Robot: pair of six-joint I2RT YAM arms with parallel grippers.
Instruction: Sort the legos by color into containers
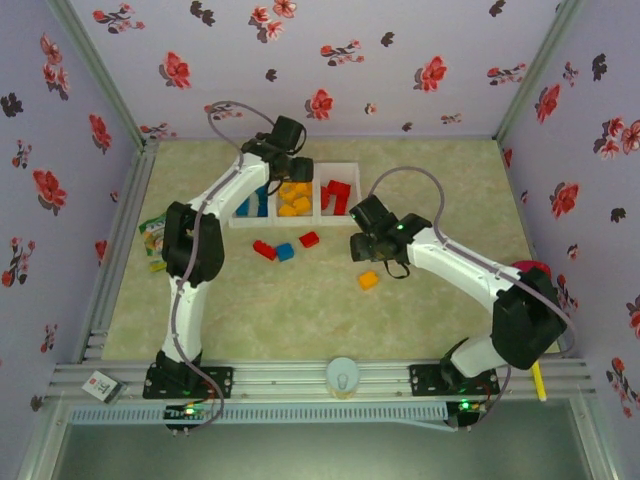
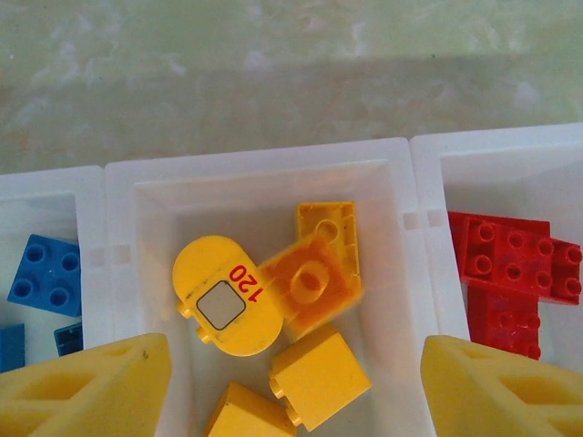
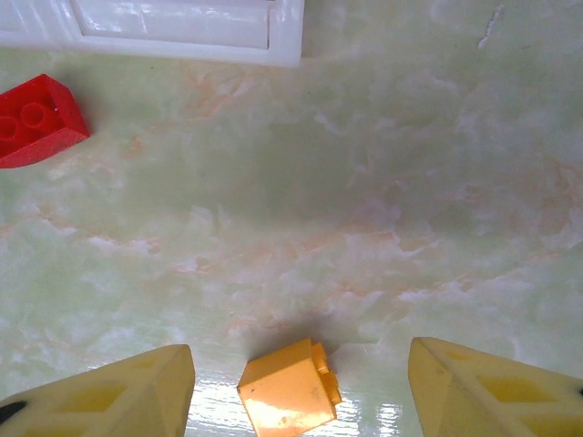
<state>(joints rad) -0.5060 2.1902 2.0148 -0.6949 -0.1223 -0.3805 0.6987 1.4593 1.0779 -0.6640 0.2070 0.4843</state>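
Observation:
The white tray (image 1: 326,176) lies at the back of the table, its three compartments in a row. My left gripper (image 1: 287,163) hovers open over the middle compartment (image 2: 392,273), which holds several yellow-orange legos, among them a rounded one marked 120 (image 2: 228,296). Blue legos (image 2: 44,273) fill the left compartment and red legos (image 2: 515,264) the right one. My right gripper (image 3: 301,364) is open well above the table, with a loose orange lego (image 3: 287,391) lying on the table below it, untouched. Two red legos (image 1: 264,250) (image 1: 309,239) and a blue lego (image 1: 285,252) lie in front of the tray.
A green snack packet (image 1: 152,235) lies by the left wall. A pink cup (image 1: 532,268) stands at the right, partly behind my right arm. A white round object (image 1: 342,375) sits on the front rail. Flowered walls close in three sides.

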